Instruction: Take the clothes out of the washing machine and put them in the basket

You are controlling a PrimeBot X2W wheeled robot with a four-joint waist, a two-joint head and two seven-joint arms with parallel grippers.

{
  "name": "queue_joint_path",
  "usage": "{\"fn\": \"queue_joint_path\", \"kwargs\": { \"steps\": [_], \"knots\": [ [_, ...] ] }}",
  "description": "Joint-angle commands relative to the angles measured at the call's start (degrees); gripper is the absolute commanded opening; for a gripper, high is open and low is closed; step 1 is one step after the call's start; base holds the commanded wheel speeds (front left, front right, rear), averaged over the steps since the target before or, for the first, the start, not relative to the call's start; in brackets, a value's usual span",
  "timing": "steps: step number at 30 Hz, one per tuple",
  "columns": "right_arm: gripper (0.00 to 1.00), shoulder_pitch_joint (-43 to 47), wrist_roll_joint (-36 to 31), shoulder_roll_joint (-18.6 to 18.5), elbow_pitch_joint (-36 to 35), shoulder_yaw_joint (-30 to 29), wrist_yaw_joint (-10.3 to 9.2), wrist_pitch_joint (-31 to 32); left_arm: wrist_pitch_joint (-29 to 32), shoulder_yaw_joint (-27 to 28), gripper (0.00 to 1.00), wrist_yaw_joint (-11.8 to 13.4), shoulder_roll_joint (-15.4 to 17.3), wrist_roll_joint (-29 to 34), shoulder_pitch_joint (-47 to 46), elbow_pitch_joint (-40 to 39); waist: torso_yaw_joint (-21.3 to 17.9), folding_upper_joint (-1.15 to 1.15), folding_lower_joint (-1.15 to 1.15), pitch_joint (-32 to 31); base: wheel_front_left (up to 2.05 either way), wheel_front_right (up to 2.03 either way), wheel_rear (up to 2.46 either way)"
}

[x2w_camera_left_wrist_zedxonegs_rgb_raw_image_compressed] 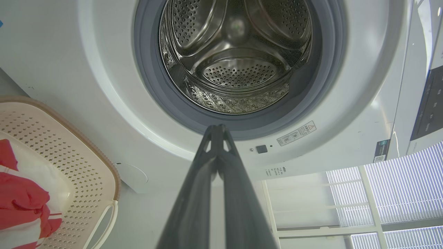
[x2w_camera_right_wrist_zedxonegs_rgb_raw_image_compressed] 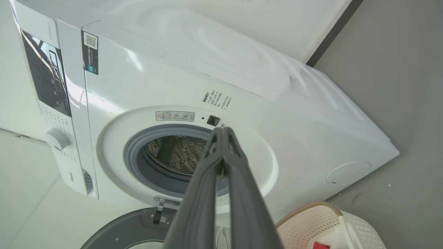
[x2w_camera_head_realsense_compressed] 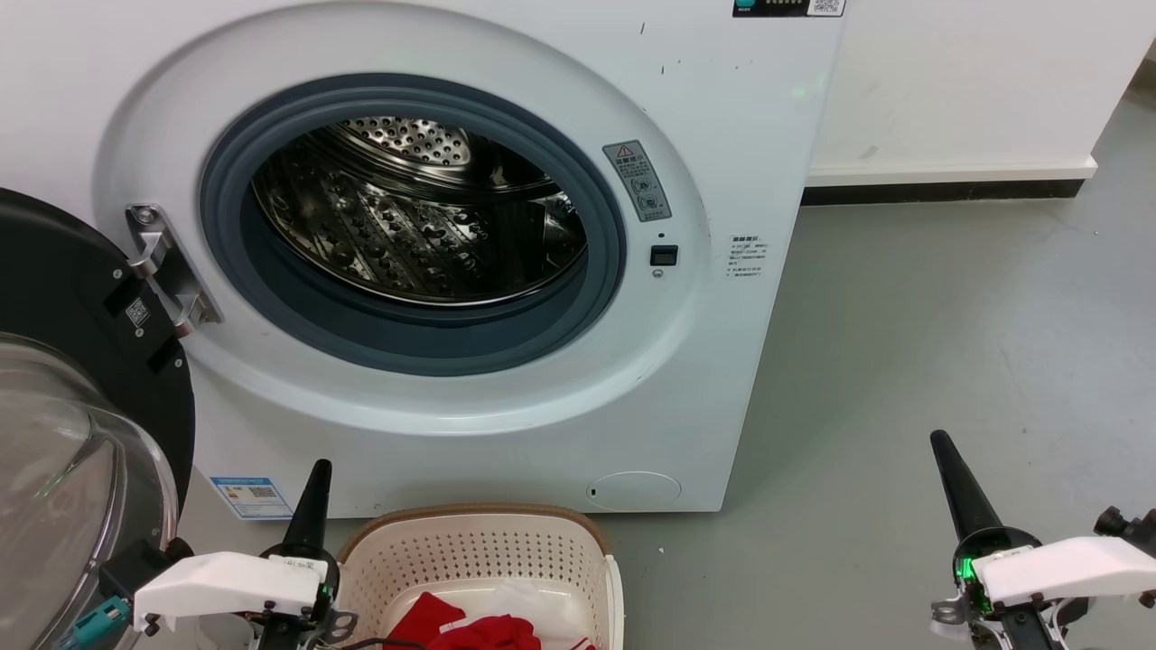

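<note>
Head view: clothes (x2w_camera_head_realsense_compressed: 483,632) in basket (x2w_camera_head_realsense_compressed: 470,551) cut off at frame edge, seemingly red; left fingers (x2w_camera_left_wrist_zedxonegs_rgb_raw_image_compressed: 197,193), right fingers (x2w_camera_right_wrist_zedxonegs_rgb_raw_image_compressed: 242,186) pressed together.

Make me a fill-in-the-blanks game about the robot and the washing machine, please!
1. The washing machine has its door swung ____.
2. The red clothes lie inside the ____.
3. The left claw and the right claw are both squeezed ____.

Missing words: open, basket, shut.
</note>
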Motion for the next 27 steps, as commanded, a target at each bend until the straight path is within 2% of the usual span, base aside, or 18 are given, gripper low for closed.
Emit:
{"fn": "queue_joint_path", "kwargs": {
  "steps": [1,27],
  "knots": [
    [0.00,-1.6,1.5,-0.2,0.0,-0.2,0.00,0.1,0.3,0.4,0.00,-0.5,0.0,-1.2,-1.4,-0.1,0.0,0.00,0.00,0.0,0.00,0.00,0.00],
    [0.00,-3.9,14.8,0.1,3.1,-2.0,-0.01,1.6,2.7,2.4,0.00,-2.6,-1.4,-12.8,-2.9,1.5,-0.1,0.00,0.00,0.8,0.00,0.00,0.00]
  ]
}}
